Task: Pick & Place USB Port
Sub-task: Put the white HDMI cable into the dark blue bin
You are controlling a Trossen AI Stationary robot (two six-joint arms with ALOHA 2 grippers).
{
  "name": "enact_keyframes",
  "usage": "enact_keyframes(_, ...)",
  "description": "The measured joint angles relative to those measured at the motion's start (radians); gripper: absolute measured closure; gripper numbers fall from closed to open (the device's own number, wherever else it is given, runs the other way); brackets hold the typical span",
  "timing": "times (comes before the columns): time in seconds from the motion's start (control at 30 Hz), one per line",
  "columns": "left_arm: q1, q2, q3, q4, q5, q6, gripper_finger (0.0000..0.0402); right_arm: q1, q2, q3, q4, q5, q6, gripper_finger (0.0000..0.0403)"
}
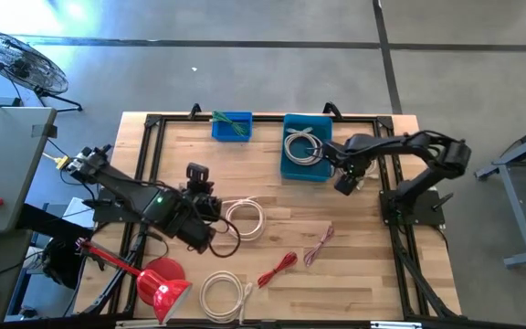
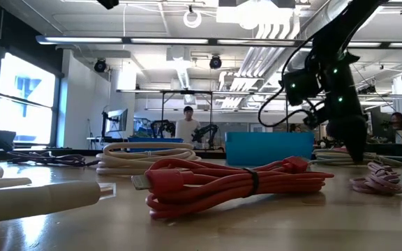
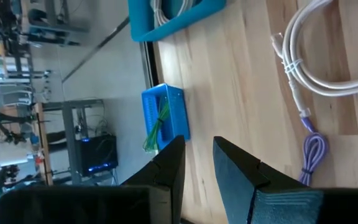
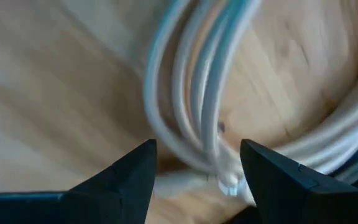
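Here the right gripper [image 1: 345, 184] hangs low over the table to the right of the large blue bin [image 1: 292, 170], fingers spread wide with part of a white cable coil between them. A coiled white cable [image 1: 303, 146] lies inside that bin, separate from the loops seen blurred in the right wrist view. The left gripper [image 1: 199, 176] hovers over the table [image 1: 363, 265] beside another white cable coil [image 1: 247, 217], its fingers narrowly parted and empty. A red cable [image 1: 278, 268] lies nearer the front.
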Motion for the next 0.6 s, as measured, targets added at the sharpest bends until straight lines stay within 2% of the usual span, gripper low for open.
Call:
enact_keyframes(0.13,-0.012,0.000,0.000,0.000,-0.002,-0.018,0.0323,-0.012,0.056,0.002,0.087,-0.022,-0.094,0.0185)
enact_keyframes(0.23,-0.012,0.000,-0.009,0.004,-0.002,-0.031,0.0323,-0.014,0.083,0.004,0.098,-0.051,-0.137,0.0208)
enact_keyframes(0.33,-0.011,0.000,-0.046,0.001,0.000,-0.046,0.0323,-0.013,0.086,0.003,0.092,-0.054,-0.147,0.0260)
enact_keyframes(0.47,-0.011,0.000,-0.114,0.008,0.000,-0.063,0.0323,-0.012,0.065,0.001,0.089,-0.057,-0.143,0.0365)
enact_keyframes(0.5,-0.010,0.000,-0.132,0.011,0.000,-0.072,0.0323,-0.012,0.057,0.001,0.088,-0.056,-0.142,0.0377)
enact_keyframes(0.6,-0.010,0.000,-0.187,0.020,-0.013,-0.108,0.0323,-0.008,0.036,-0.003,0.085,-0.026,-0.109,0.0373)
